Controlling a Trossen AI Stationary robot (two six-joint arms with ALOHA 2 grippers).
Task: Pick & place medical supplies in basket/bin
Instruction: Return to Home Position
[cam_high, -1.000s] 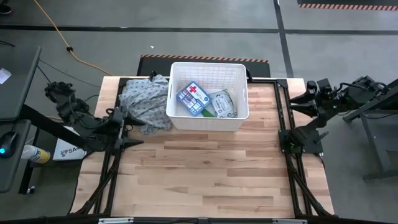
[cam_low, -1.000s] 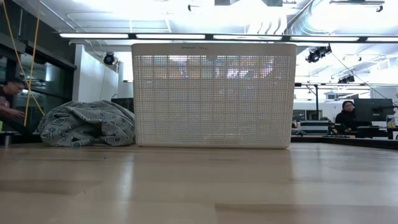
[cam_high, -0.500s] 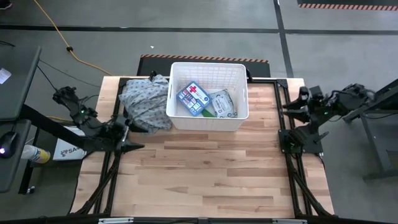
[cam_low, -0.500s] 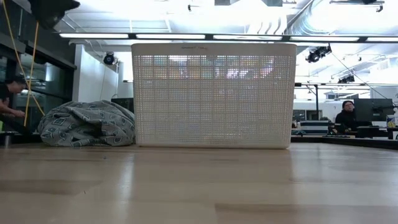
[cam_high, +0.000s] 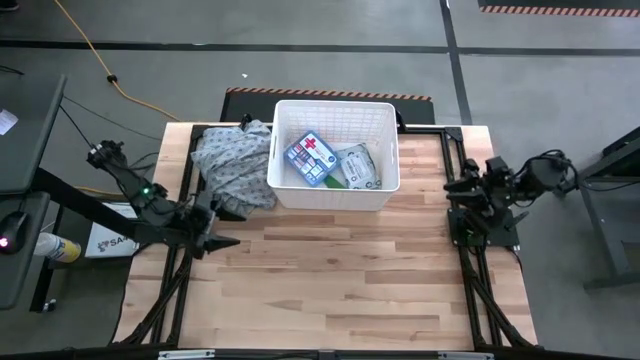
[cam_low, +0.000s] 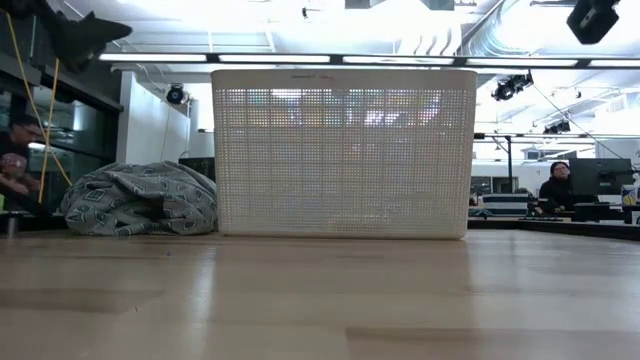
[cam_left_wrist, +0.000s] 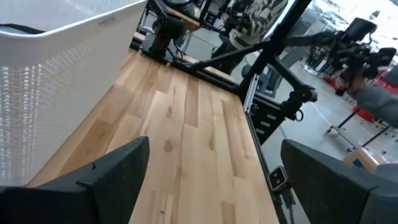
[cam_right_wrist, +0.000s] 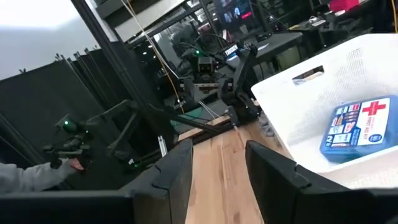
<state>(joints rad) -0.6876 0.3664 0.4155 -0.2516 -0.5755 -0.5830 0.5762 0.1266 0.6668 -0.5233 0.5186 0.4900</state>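
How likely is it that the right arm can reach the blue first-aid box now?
Probably yes, from above: the blue first-aid box lies uncovered in the open-topped basket, with bare table between basket and partly open right gripper.

The left arm is folded low on its own side with the left gripper (cam_high: 225, 240) spread wide, while the right arm is tucked in opposite, the right gripper (cam_high: 458, 188) narrowly parted.

high view straight down, low view level and near, wrist views oblique, all apparently sharing the basket (cam_high: 333, 199)
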